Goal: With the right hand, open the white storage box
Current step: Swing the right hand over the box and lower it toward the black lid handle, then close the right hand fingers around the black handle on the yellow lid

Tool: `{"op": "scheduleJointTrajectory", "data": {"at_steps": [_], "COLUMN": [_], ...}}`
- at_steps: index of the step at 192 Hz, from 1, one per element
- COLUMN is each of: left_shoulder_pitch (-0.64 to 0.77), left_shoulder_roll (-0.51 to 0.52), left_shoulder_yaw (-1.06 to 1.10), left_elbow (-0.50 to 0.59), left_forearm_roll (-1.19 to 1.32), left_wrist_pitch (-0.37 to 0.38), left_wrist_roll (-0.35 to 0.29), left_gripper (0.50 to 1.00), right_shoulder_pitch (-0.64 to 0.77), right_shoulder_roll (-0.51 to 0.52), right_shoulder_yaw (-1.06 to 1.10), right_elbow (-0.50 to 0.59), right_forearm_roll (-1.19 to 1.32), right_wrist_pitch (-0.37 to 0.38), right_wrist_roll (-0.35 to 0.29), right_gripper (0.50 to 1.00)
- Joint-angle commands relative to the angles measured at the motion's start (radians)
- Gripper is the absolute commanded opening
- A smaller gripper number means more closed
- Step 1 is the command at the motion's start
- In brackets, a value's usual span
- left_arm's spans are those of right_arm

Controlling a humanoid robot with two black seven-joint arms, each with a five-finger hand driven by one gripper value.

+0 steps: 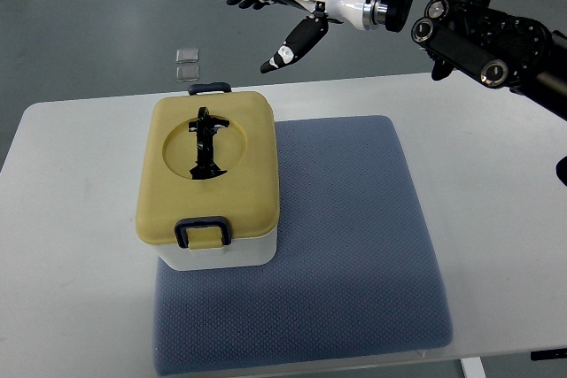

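Scene: white bench (80, 219) carrying a blue-grey mat (354, 245); grey floor beyond the far edge.
Box: white storage box (217, 254) with a mustard-yellow lid (168, 183), standing on the left part of the mat, its left side overhanging the mat edge onto the bench.
Lid details: round recess on top with a black folding handle (206, 143) lying flat in it; one dark latch (203, 232) at the near end, a second latch (210, 88) at the far end. Both appear down, lid seated, so box judged closed.
Right arm: enters from the right edge, high in the picture, reaching leftward.
Robot hand (right): right robot hand (283, 6) is spread wide, fingers extended to the left, thumb angled downward, holding nothing. It hangs beyond the far edge of the bench, past the far end of the box and apart from it.
Left arm: not in view.
Other: two small clear squares (187, 63) on the floor behind the bench; not part of the task.
Step in hand: approach phase, no contact with the box.
Next move calls for: bringing the hand down and nearer, to the far latch, and hooking fingertips under it to flip it up. The near latch probably needs releasing too before the lid will lift.
Risk: box is unsecured on the mat, so a pull on a latch may slide or tip it.
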Motion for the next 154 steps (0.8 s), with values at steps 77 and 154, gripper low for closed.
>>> {"op": "scheduleJointTrajectory", "data": {"at_steps": [77, 154], "left_shoulder_pitch": [0.000, 0.000], "left_shoulder_roll": [0.000, 0.000], "left_shoulder_yaw": [0.000, 0.000], "left_elbow": [0.000, 0.000], "left_forearm_roll": [0.000, 0.000], "left_wrist_pitch": [0.000, 0.000], "left_wrist_roll": [0.000, 0.000], "left_gripper": [1.000, 1.000], "right_shoulder_pitch": [0.250, 0.253], "right_shoulder_roll": [0.086, 0.088], "right_shoulder_yaw": [-0.321, -0.358], "right_elbow": [0.099, 0.193], "right_forearm_roll": [-0.269, -0.351], "right_wrist_pitch": [-0.100, -0.090], "right_wrist_roll": [0.106, 0.146], "right_gripper": [0.928, 0.930]}}
